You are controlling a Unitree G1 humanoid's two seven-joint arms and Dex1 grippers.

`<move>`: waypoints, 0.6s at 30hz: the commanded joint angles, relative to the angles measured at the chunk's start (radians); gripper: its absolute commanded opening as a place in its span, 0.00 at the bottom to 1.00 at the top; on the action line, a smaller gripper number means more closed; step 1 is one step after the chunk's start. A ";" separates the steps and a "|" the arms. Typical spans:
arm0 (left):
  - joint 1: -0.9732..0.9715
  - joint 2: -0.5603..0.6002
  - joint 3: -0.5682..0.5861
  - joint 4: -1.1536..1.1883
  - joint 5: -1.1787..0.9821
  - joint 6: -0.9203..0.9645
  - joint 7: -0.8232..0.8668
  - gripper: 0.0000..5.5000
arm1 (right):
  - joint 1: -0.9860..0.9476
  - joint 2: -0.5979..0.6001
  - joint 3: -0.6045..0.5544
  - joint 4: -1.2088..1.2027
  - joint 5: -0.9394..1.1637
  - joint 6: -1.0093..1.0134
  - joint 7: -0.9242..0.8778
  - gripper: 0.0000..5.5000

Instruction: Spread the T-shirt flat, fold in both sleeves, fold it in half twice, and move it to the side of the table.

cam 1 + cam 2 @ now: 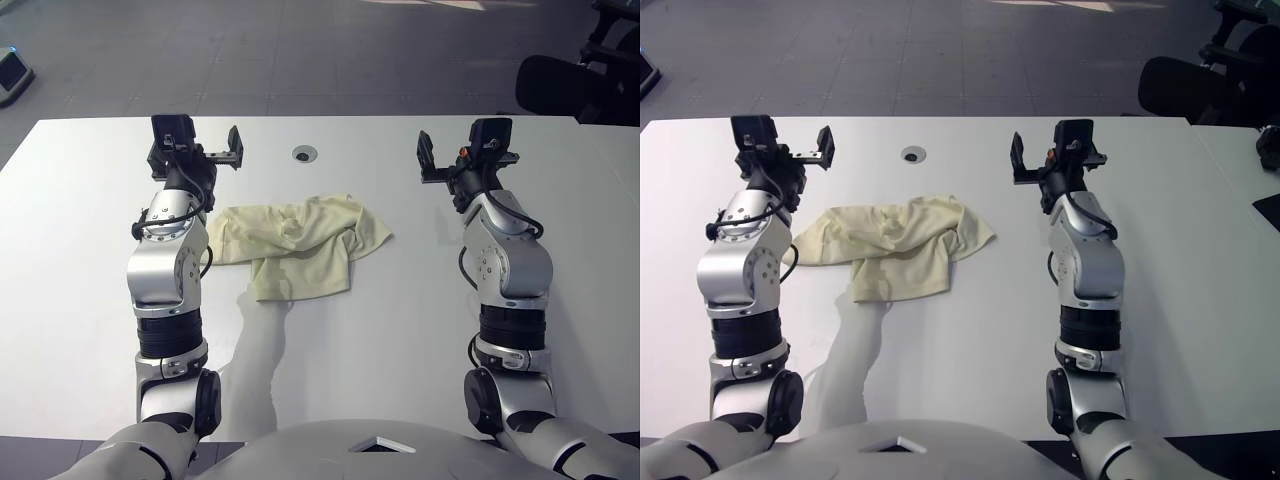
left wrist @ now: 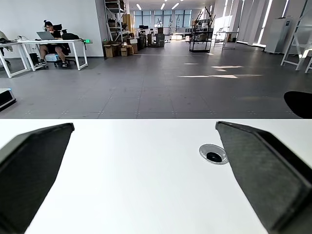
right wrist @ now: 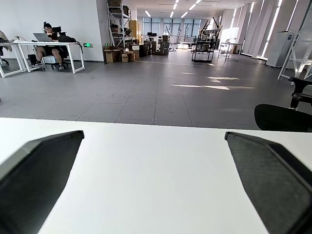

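The left hand (image 1: 198, 150) hovers over the white bench (image 1: 90, 200) with its two dark fingers (image 2: 34, 170) spread wide apart, holding nothing and touching nothing (bare bench top lies between them). It sits past the far left corner of the T-shirt (image 1: 295, 245), clear of the cloth. The pale yellow T-shirt lies rumpled and bunched on the bench between the two arms, closer to the left arm, its left edge just beside that forearm. A small round port (image 1: 304, 153) is set in the bench beyond it. The right hand (image 1: 465, 158) is likewise wide open and empty, well apart from the shirt.
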 commanded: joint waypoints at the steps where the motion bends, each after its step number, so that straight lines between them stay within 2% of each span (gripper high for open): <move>1: 0.032 0.038 -0.055 0.041 0.042 -0.002 -0.027 0.98 | -0.015 -0.007 0.001 0.005 -0.003 0.001 0.001 0.98; 9: 0.099 0.131 -0.373 0.223 0.215 -0.085 -0.191 0.98 | -0.013 -0.004 0.003 -0.002 -0.002 0.003 -0.002 0.98; 18: 0.216 0.219 -0.609 0.024 0.214 -0.057 -0.479 0.98 | 0.001 -0.034 0.007 -0.019 -0.007 0.013 0.020 0.98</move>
